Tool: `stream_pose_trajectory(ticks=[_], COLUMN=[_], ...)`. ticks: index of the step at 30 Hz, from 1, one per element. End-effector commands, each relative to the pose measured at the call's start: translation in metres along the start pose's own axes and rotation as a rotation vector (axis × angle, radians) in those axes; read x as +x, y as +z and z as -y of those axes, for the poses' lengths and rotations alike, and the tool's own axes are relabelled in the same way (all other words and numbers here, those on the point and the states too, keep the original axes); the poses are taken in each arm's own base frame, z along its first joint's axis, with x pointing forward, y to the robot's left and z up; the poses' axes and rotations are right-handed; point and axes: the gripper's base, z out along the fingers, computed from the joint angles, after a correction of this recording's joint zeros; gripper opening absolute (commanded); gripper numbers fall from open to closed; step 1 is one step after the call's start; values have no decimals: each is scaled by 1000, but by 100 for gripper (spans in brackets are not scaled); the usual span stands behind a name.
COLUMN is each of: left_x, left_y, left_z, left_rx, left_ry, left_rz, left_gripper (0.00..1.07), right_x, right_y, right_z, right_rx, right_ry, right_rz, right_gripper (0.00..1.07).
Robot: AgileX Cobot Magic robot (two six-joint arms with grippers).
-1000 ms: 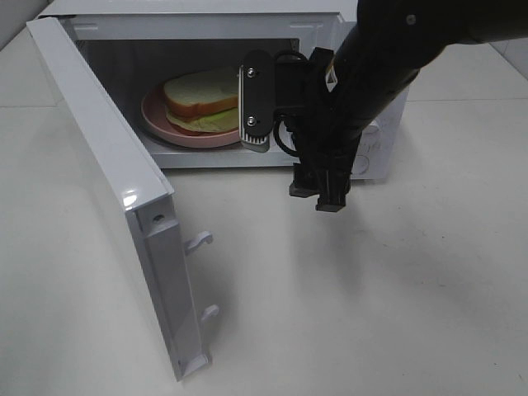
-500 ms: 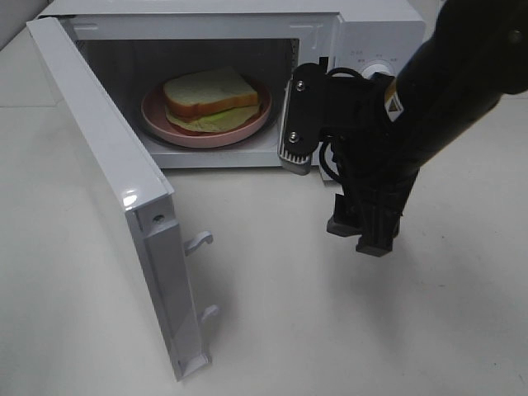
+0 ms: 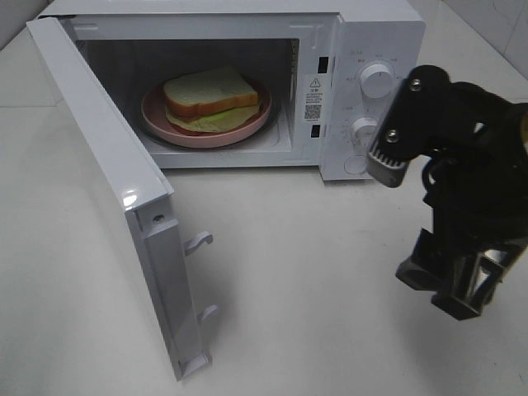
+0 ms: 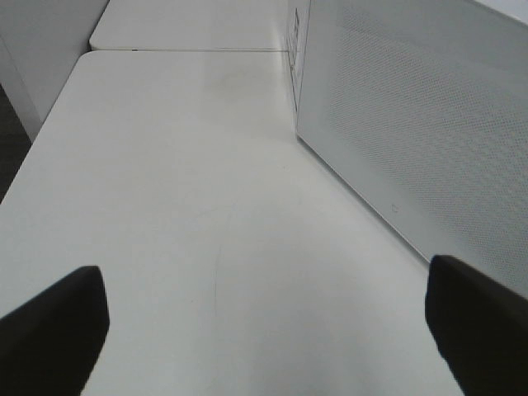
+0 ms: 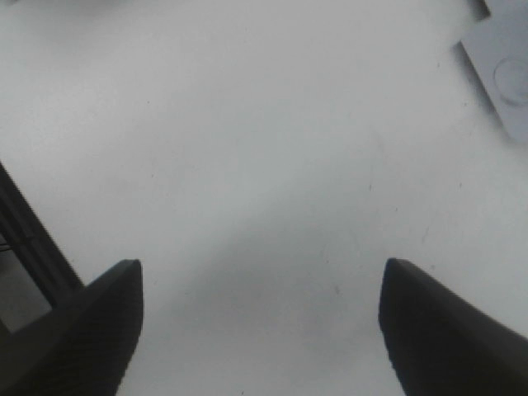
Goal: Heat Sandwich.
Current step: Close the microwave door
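The sandwich [image 3: 208, 95] lay on the pink plate [image 3: 155, 124] inside the open microwave [image 3: 363, 37], while the right end effector [image 3: 441, 289] hung spread and empty over the bench [image 3: 313, 280], the left end effector [image 4: 264, 322] likewise spread, gripping nothing.

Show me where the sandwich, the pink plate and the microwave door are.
sandwich [image 3: 206, 89]: exterior high view, top bread slice.
pink plate [image 3: 210, 140]: exterior high view, front rim.
microwave door [image 3: 111, 144]: exterior high view, top edge.

White table [image 3: 313, 313] carries 1 microwave [image 3: 396, 41] (door open).
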Motion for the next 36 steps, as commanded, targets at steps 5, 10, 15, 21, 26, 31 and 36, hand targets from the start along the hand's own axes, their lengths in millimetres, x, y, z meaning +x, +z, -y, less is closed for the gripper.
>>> stream_pose_trajectory(ticks=[5, 10, 15, 21, 26, 31, 36], left_x=[2, 2, 2, 2, 2, 2, 2], left_y=[-3, -3, -3, -3, -3, -3, -3], left_z=[1, 1, 1, 1, 1, 1, 1], left_rx=[3, 3, 3, 3, 3, 3, 3], left_ry=[0, 0, 0, 0, 0, 0, 0], left_rz=[27, 27, 27, 27, 27, 27, 27], left_gripper=[98, 98, 98, 98, 98, 98, 98], right_x=[27, 40, 48, 57, 69, 88, 109], right_y=[-25, -39, -45, -51, -64, -79, -95], right_z=[-6, -9, -10, -12, -11, -3, -2], right_rx=[6, 10, 10, 9, 28, 84, 143], right_ry=[217, 321, 346, 384, 436, 564, 666], right_rz=[-13, -45, -79, -124, -109, -61, -8], right_gripper=[76, 76, 76, 76, 76, 76, 76])
